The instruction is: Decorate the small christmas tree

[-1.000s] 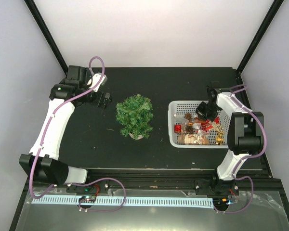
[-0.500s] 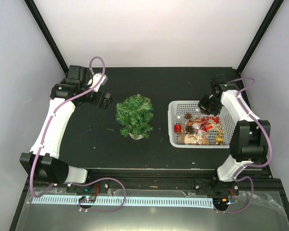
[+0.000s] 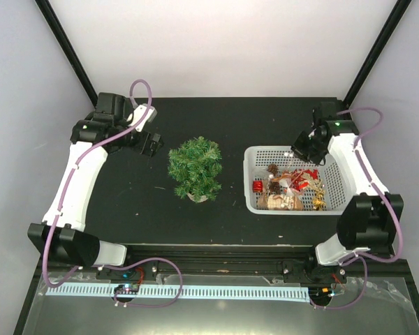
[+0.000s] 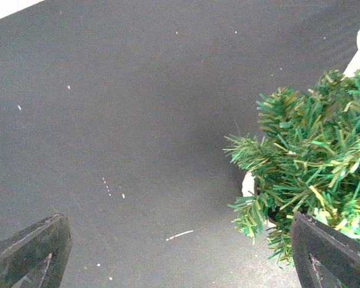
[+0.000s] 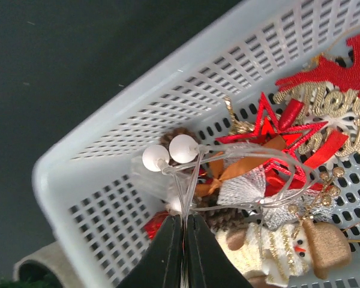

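Above the basket (image 3: 269, 149), the right fingers (image 5: 167, 255) have lifted, pinching a clear beaded strand (image 5: 183, 148); the left fingers (image 4: 33, 252) stay wide near the small christmas tree (image 3: 194, 167)

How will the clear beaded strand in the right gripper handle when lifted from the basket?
Probably floppy: the clear strand loops loosely beyond the shut right gripper. Likely light, being thin with small white beads. It may snag: loops run past the red star in the basket.

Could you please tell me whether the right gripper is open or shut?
Shut: in the wrist view, the right gripper has its fingers pinched together on a clear strand with white beads, above the white basket.
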`<state>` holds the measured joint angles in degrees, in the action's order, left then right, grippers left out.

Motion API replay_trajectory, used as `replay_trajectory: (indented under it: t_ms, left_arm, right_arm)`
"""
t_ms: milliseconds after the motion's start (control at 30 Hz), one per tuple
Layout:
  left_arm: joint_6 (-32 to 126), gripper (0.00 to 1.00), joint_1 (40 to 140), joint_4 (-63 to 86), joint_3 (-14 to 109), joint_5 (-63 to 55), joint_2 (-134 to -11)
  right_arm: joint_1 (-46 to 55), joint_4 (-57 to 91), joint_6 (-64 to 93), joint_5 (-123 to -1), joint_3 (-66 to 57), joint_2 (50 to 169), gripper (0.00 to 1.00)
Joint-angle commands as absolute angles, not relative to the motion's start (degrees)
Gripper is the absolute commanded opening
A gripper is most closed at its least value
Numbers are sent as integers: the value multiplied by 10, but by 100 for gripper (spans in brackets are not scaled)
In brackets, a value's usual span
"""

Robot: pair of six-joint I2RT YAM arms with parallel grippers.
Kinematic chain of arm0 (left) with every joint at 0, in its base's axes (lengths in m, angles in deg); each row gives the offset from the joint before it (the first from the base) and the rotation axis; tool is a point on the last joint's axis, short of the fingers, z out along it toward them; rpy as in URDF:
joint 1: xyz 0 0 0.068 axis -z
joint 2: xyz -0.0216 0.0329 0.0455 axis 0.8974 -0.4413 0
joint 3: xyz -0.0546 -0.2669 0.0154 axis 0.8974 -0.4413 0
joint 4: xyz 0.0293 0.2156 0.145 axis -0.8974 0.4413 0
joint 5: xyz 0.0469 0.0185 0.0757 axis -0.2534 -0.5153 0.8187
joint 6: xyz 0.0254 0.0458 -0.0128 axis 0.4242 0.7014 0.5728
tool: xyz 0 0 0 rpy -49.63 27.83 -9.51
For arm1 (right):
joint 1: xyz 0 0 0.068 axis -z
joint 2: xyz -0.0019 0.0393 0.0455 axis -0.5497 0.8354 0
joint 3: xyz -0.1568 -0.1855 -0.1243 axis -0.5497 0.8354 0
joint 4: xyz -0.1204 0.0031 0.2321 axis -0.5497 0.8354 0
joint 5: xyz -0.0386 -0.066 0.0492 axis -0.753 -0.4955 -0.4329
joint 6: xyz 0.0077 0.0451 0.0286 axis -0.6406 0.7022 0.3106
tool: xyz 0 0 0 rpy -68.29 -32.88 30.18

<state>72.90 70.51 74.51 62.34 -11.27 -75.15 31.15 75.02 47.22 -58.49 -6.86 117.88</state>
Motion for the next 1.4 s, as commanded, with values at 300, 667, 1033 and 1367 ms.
replay_trajectory:
  t_ms: [300, 667, 1033, 1367]
  left_arm:
    - [839, 99, 704, 845, 870, -248, -752]
    - [871, 99, 778, 878, 924, -363, -785]
    - [835, 99, 824, 854, 925, -328, -801]
    - [814, 99, 824, 845, 861, -278, -793]
  right_arm:
    - [289, 820, 409, -552, -214, 1039, 9]
    - [260, 843, 378, -438, -391, 1041, 11]
    - [253, 909, 357, -522, -295, 1055, 15]
    - [201, 831, 369, -514, -134, 1105, 26]
